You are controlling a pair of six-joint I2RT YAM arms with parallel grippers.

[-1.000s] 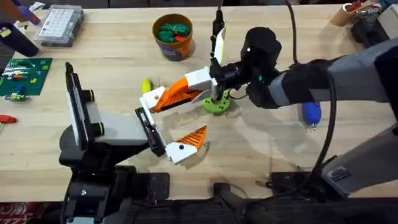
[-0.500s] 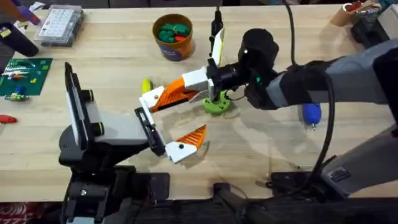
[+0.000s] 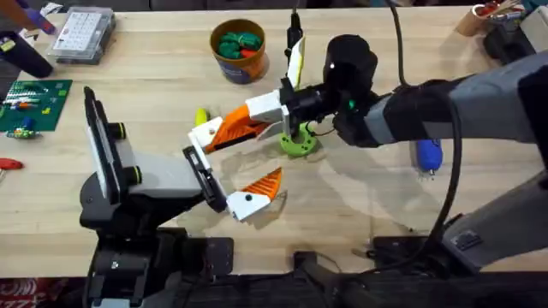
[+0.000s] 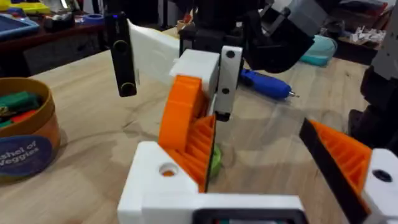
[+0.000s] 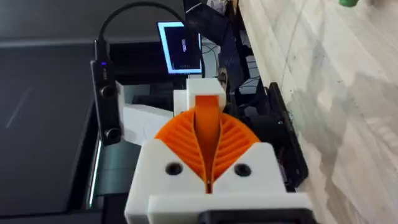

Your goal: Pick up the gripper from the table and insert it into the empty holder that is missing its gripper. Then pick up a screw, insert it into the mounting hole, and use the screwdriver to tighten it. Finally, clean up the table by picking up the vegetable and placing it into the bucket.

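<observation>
Wood table (image 3: 154, 94): R pincer (image 3: 224, 134) reaches across centre, shut on nothing; L pincer (image 3: 229, 192) spread wide.

A light wooden bench (image 3: 154, 94) with visible grain. Behind it stand cluttered dark worktables (image 4: 50, 37), and a lit screen (image 5: 181, 46) glows in the dim room.

Matt white plastic and ribbed orange pads make up the gripper (image 3: 257, 188) held above the pale, smooth-grained wooden table (image 3: 154, 85). On the same wood, the screwdriver (image 4: 264, 83) shows a glossy blue plastic body and thin bright metal tip. The bucket (image 3: 240, 51) farther back looks like printed card with a smooth blue side.
</observation>
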